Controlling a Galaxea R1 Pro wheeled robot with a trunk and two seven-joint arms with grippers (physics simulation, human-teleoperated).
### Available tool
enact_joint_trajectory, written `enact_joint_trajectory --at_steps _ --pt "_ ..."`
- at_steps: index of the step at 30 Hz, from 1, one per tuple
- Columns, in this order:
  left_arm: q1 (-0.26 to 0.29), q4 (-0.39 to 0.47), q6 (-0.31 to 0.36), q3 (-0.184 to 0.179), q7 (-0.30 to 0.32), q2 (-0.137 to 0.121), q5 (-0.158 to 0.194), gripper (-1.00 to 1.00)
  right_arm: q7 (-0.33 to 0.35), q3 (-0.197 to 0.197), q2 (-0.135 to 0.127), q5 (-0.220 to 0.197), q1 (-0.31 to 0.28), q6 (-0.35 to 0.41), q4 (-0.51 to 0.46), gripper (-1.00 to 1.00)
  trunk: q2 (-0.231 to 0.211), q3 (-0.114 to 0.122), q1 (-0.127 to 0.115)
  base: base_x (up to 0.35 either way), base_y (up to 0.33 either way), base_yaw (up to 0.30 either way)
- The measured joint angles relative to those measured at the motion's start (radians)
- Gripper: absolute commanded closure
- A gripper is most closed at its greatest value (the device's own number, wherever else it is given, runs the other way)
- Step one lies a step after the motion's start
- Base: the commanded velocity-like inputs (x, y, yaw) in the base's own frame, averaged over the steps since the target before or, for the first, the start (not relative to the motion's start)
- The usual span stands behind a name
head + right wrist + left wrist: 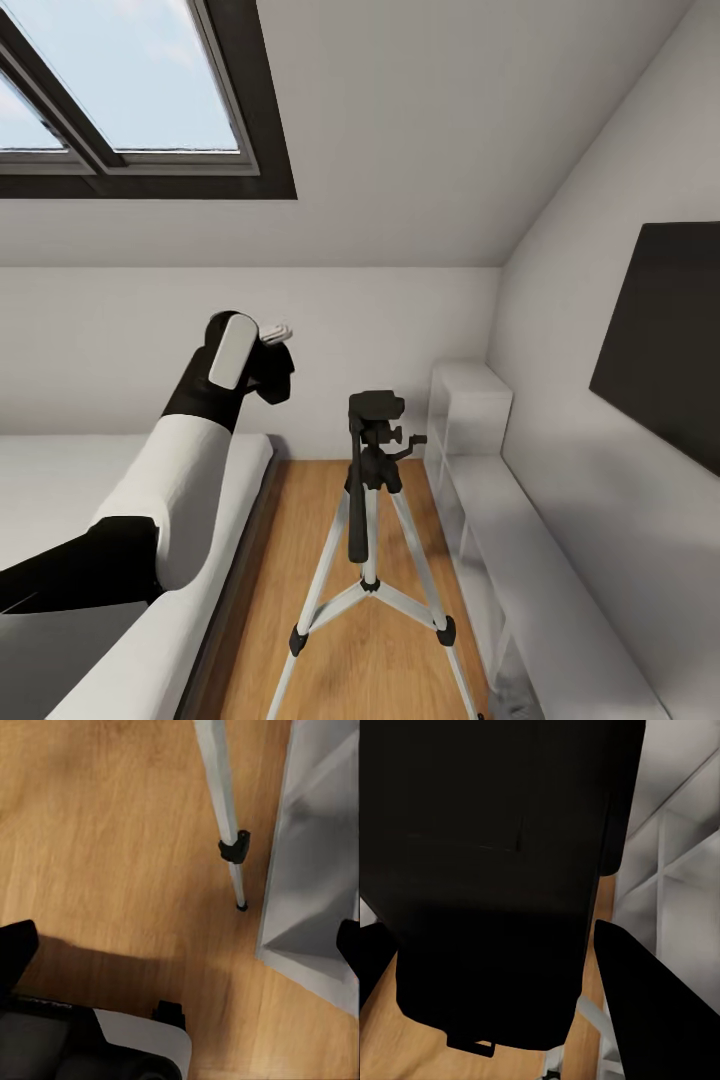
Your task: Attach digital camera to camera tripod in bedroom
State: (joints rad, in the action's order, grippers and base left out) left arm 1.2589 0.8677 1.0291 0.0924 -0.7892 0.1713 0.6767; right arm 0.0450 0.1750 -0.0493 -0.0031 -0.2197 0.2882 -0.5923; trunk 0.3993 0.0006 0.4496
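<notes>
Carry step. Left tool [272,372] clenched on the digital camera [495,885], raised above the bed's edge. Camera tripod [372,520] stands on the floor beside the shelf. Next: lower camera squarely onto tripod head [376,406]. Right tool's state cannot be told.

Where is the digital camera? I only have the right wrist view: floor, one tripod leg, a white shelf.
Observer: In the left gripper; the left wrist view shows the digital camera between its fingers.
Operator: Tripod head free?
Observer: Yes. In the head view the pan head of the camera tripod is bare, and the left gripper is raised, left of it in that view and apart from it.
</notes>
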Motion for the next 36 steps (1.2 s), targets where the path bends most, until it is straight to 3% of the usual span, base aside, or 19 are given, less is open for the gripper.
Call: enact_joint_trajectory --at_steps 3,6,11,18,22,23,26,31,36 --pt "0.0 0.003 0.0 0.0 -0.002 -0.003 0.003 1.0 -0.003 -0.01 -0.004 -0.001 -0.015 0.118 -0.17 -1.0 0.0 0.0 0.0 0.0 0.0 0.0" --pt "0.0 0.006 0.0 -0.002 -0.003 -0.004 0.006 1.0 -0.002 -0.061 -0.014 0.001 -0.041 0.216 -0.317 -1.0 0.0 0.0 0.0 0.0 0.0 0.0" --pt "0.0 0.007 0.0 -0.003 -0.004 -0.006 0.006 1.0 0.001 -0.117 -0.021 0.004 -0.108 0.319 -0.423 -1.0 0.0 0.0 0.0 0.0 0.0 0.0" --pt "0.0 0.008 0.0 -0.008 -0.004 -0.006 -0.001 1.0 0.001 -0.147 -0.023 0.004 -0.212 0.412 -0.497 -1.0 0.0 0.0 0.0 0.0 0.0 0.0" --pt "0.0 0.013 0.0 -0.008 -0.004 -0.007 -0.004 1.0 -0.001 -0.156 -0.023 0.004 -0.235 0.424 -0.553 -1.0 0.0 0.0 0.0 0.0 0.0 0.0" --pt "0.0 0.017 0.001 -0.007 -0.005 -0.007 -0.007 1.0 0.001 -0.159 -0.022 0.003 -0.246 0.438 -0.629 -1.0 0.0 0.0 0.0 0.0 0.0 0.0" --pt "0.0 0.018 0.002 -0.007 -0.004 -0.011 -0.006 1.0 0.011 -0.153 -0.012 -0.004 -0.25 0.488 -0.705 -1.0 0.0 0.0 0.0 0.0 0.0 0.0" --pt "0.0 0.013 0.001 -0.007 -0.004 -0.012 -0.002 1.0 0.042 -0.117 -0.007 -0.006 -0.251 0.518 -0.716 -1.0 0.0 0.0 0.0 0.0 0.0 0.0" --pt "0.0 0.011 0.001 -0.006 -0.004 -0.013 0.002 1.0 0.118 -0.077 -0.008 -0.007 -0.251 0.52 -0.715 -1.0 0.0 0.0 0.0 0.0 0.0 0.0"
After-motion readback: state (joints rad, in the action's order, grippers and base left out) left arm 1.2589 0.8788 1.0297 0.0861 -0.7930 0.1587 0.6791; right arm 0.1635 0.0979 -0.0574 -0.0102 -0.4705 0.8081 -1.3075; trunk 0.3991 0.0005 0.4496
